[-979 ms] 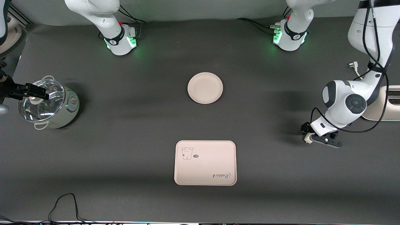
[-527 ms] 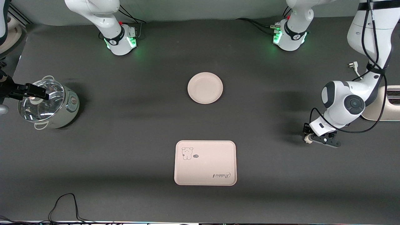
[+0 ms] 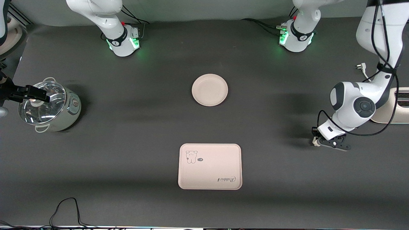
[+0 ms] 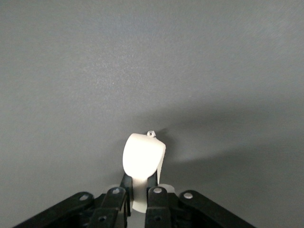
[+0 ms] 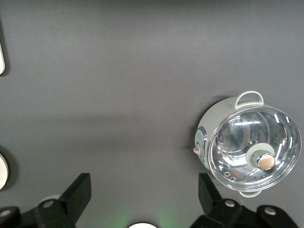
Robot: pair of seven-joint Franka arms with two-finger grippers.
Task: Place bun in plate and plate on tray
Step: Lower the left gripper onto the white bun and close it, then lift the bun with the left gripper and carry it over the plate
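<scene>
My left gripper point(image 3: 318, 141) is shut on the small white bun point(image 3: 315, 141), low over the table toward the left arm's end. In the left wrist view the bun point(image 4: 142, 159) stands between the two black fingers of that gripper point(image 4: 139, 186). The round cream plate point(image 3: 209, 89) lies bare at the table's middle. The rectangular tray point(image 3: 211, 174) with the "Rabbit" script lies nearer the front camera than the plate. My right gripper point(image 3: 30, 92) waits open and empty over the pot, its fingers wide apart in the right wrist view point(image 5: 145, 192).
A pot with a glass lid point(image 3: 48, 107) stands at the right arm's end and also shows in the right wrist view point(image 5: 249, 145). A beige appliance point(image 3: 394, 110) and a plug point(image 3: 360, 66) are at the left arm's end. A black cable point(image 3: 64, 207) lies by the front edge.
My left gripper has closed on the bun. The right arm, plate and tray have not moved.
</scene>
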